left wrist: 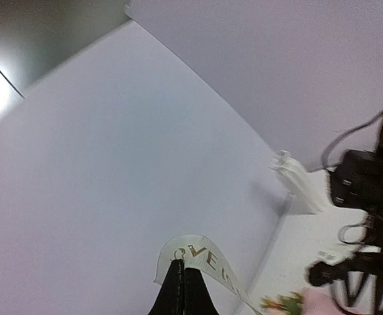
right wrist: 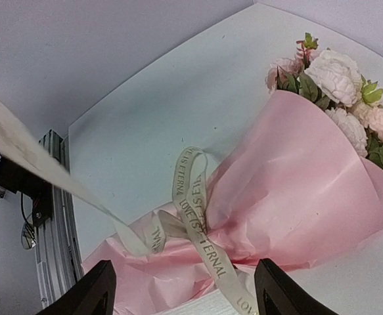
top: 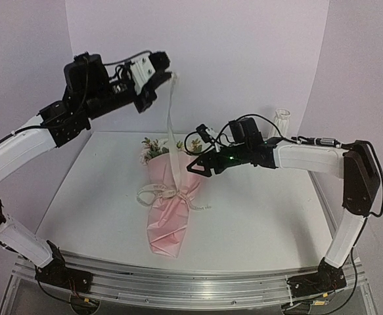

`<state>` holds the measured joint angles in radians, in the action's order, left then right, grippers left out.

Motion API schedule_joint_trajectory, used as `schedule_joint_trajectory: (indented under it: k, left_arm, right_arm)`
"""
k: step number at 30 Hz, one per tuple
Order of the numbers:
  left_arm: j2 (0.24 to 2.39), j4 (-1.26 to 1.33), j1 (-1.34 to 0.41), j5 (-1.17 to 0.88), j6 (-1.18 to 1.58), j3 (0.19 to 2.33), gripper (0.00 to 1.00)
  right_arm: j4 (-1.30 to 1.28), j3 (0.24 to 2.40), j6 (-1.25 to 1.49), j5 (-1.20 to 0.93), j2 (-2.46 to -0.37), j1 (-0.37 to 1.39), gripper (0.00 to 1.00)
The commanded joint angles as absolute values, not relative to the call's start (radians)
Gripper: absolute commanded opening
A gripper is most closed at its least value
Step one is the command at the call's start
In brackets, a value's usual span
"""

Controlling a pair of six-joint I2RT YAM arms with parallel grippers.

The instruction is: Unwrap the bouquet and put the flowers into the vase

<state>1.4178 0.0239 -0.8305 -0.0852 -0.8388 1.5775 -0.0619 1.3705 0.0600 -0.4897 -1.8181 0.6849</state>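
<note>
The bouquet (top: 170, 209), a cone of pale pink paper, lies on the table with its flowers (top: 154, 148) pointing to the back. A cream ribbon (top: 172, 125) printed with letters is knotted round its middle, and one end runs taut up to my left gripper (top: 170, 77), raised high and shut on that end (left wrist: 198, 259). My right gripper (top: 200, 167) hovers open just right of the knot. In the right wrist view its fingertips (right wrist: 101, 281) flank the ribbon loop (right wrist: 192, 190) and the pink paper (right wrist: 296, 197). The white ribbed vase (top: 282, 122) stands at the back right.
The white table (top: 263, 210) ends in a metal rail (top: 178, 282) at the near edge, where both arm bases sit. White backdrop walls close the back and sides. The right arm's cables (top: 204, 134) hang near the flowers.
</note>
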Motion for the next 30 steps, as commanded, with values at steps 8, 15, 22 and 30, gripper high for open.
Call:
schedule_joint_trajectory:
  k: [8, 15, 22, 30]
  left_arm:
    - [1.083, -0.817, -0.657, -0.732, -0.954, 1.02, 0.0]
    - [1.0, -1.069, -0.658, -0.547, -1.459, 0.729, 0.83]
    - [1.217, -0.64, -0.568, -0.568, -1.141, 0.811, 0.95]
    - [1.643, -0.321, -0.548, -0.56, -0.855, 1.069, 0.64]
  right_arm:
    - [-0.077, 1.279, 0.073, -0.384, -1.835, 0.707, 0.46]
    - [-0.083, 1.35, -0.017, -0.318, -1.918, 0.733, 0.42]
    - [-0.115, 1.454, -0.104, -0.337, -2.031, 0.771, 0.48]
    - [-0.119, 1.472, -0.098, -0.366, -2.091, 0.781, 0.46]
